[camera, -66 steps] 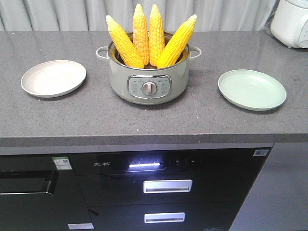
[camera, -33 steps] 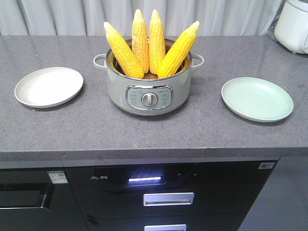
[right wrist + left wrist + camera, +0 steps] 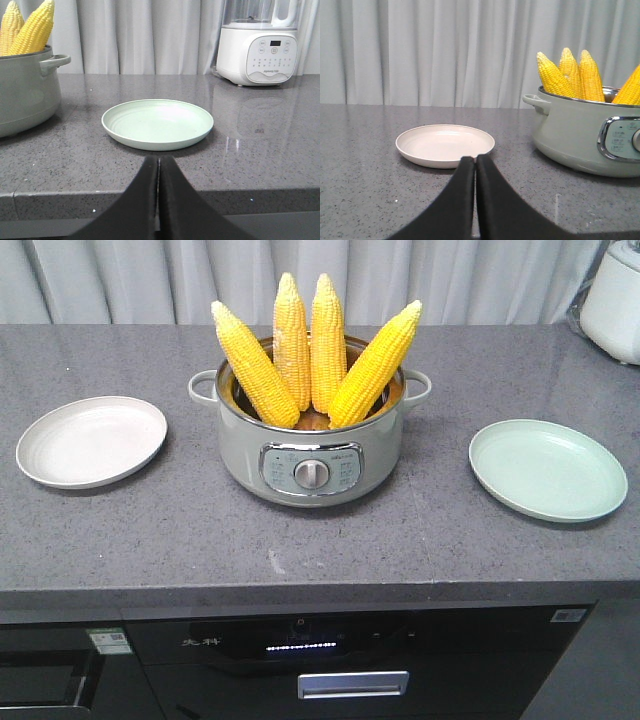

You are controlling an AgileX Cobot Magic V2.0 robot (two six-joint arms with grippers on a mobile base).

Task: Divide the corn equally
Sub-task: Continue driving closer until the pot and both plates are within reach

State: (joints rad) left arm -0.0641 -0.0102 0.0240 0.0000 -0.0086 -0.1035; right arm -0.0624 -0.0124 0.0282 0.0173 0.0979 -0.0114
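Sitting in the middle of the grey countertop (image 3: 150, 530) is a pale green electric pot (image 3: 240, 455), and all the corn (image 3: 310, 350) is in it: four bright yellow cobs standing on their fat ends with the pale tips up, fanned out above the rim. The two middle cobs are pretty much upright and touching each other, while the outer two lean away, one to each side. The pot has a round dial (image 3: 312, 474) on the front facing the camera. Off to one side is a cream plate (image 3: 90, 440), and on the other side a green plate (image 3: 547, 470), both well apart from the pot and neither with anything on it. The left gripper (image 3: 475, 165) hangs low at the near edge of the counter, pointed at the cream plate, with its two black fingers pressed together and nothing between them. The right gripper (image 3: 159, 162) is the same deal in front of the green plate: fingers closed tip to tip, holding nothing. A white appliance (image 3: 260, 47) stands at the back corner past the green plate, and a grey curtain (image 3: 450, 280) runs behind the whole counter.
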